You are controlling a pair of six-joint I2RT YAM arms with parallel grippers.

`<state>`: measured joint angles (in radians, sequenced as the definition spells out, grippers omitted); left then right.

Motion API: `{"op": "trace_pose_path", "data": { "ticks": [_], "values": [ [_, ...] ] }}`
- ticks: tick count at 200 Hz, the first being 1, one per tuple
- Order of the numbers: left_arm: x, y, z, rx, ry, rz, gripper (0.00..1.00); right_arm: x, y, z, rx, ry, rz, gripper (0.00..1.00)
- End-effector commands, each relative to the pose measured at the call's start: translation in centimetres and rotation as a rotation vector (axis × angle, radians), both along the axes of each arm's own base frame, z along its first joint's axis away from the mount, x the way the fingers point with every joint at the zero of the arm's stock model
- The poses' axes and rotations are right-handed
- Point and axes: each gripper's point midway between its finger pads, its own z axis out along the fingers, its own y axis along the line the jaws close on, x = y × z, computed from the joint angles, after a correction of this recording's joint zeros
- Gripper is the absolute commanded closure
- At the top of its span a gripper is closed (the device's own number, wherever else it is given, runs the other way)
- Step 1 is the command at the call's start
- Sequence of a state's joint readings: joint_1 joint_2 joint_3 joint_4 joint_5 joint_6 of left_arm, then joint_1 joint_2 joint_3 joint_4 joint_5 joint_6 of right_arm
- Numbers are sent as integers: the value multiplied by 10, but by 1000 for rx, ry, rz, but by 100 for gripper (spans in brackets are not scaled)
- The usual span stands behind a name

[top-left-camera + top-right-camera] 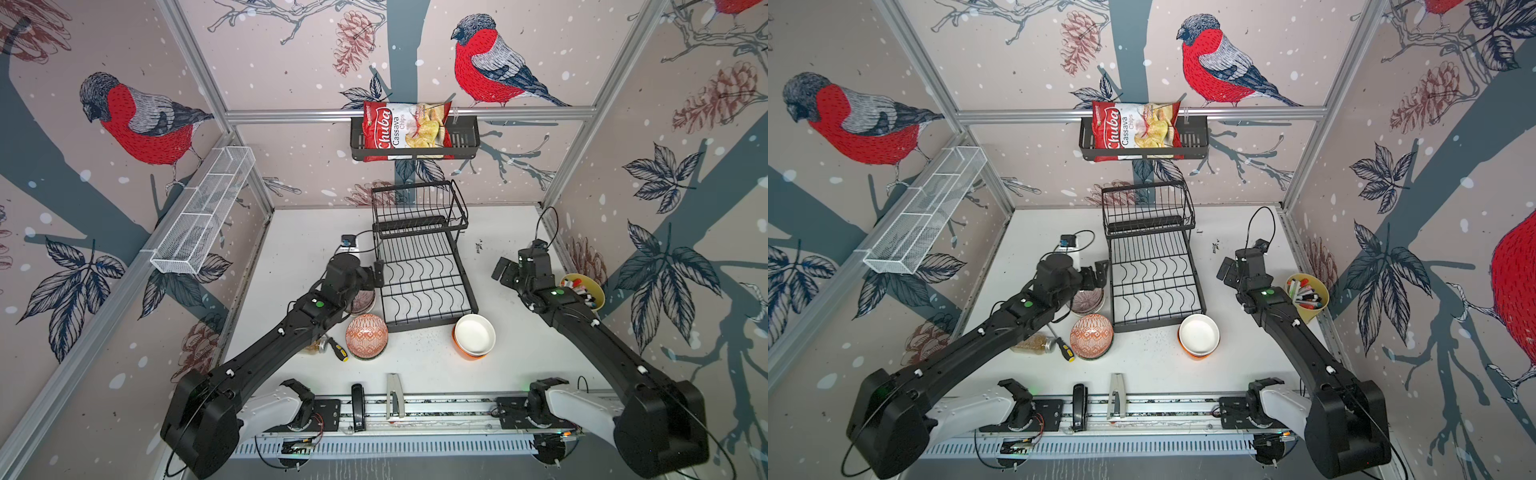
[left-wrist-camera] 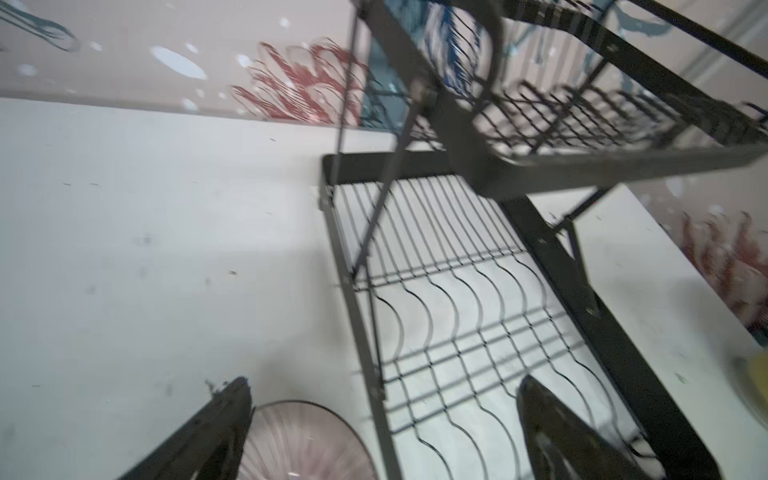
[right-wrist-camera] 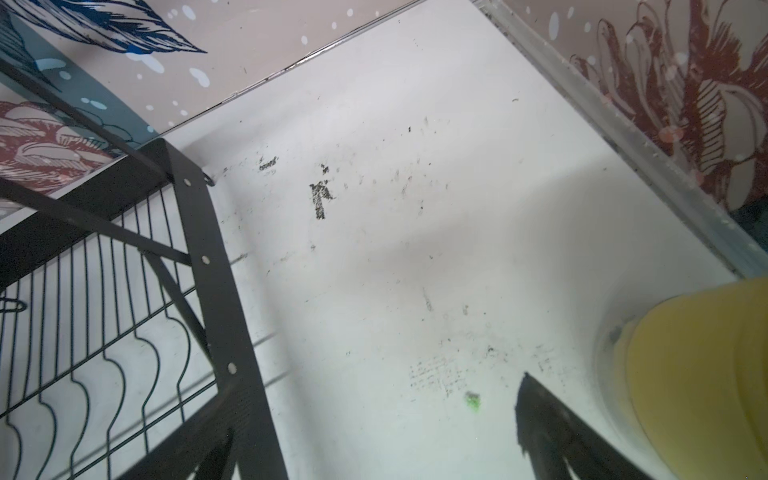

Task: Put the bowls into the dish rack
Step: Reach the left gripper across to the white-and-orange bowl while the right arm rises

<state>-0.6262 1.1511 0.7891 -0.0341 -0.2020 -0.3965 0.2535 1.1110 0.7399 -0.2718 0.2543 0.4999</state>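
With 12 o'clock taken as the back wall in both top views, the rack (image 1: 424, 266) is seen at the middle of the table (image 1: 415, 365), its raised basket at 12 and its flat tray at 6. The bowls in view are all found on the table, outside the rack. The mauve bowl (image 1: 362, 302) is set just beside the tray's edge at 8 o'clock of the rack, partly hidden by the left arm. The patterned bowl (image 1: 366, 336) is placed at 7 o'clock, near the tray's corner, and a second rim is seen beneath it. The white bowl (image 1: 475, 333) is nested in an orange bowl (image 1: 467, 354) at 5 o'clock, just beside the other corner.

The left gripper (image 1: 376, 274) is held at 9 o'clock of the rack, jaws spread wide, nothing gripped. In the left wrist view one finger (image 2: 224, 419) is seen beside the mauve bowl and the other over the tray. The right gripper (image 1: 505, 272) is held at 3 o'clock, apart from the rack, jaws likewise wide and nothing gripped. The cup (image 1: 584, 291) of markers is seen further out at 3 o'clock, by the wall. A screwdriver (image 1: 338, 349) is laid at 9 o'clock of the patterned bowl
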Motion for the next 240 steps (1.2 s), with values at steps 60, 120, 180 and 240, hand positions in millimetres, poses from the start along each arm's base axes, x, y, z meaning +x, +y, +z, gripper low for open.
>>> {"op": "trace_pose_path", "data": {
  "ticks": [60, 120, 180, 240],
  "values": [
    [-56, -116, -20, 91, 145, -247, 2, -19, 12, -18, 56, 88, 50, 0],
    [-89, -180, -19, 141, 158, -402, 3, -24, 4, -29, 62, 170, -13, 1],
    [-115, -220, -43, 197, 221, -478, 8, -30, -5, -36, 74, 211, -67, 1],
    [-126, -241, -83, 302, 337, -520, 22, -30, -10, -35, 63, 198, -73, 1]
  ]
}}
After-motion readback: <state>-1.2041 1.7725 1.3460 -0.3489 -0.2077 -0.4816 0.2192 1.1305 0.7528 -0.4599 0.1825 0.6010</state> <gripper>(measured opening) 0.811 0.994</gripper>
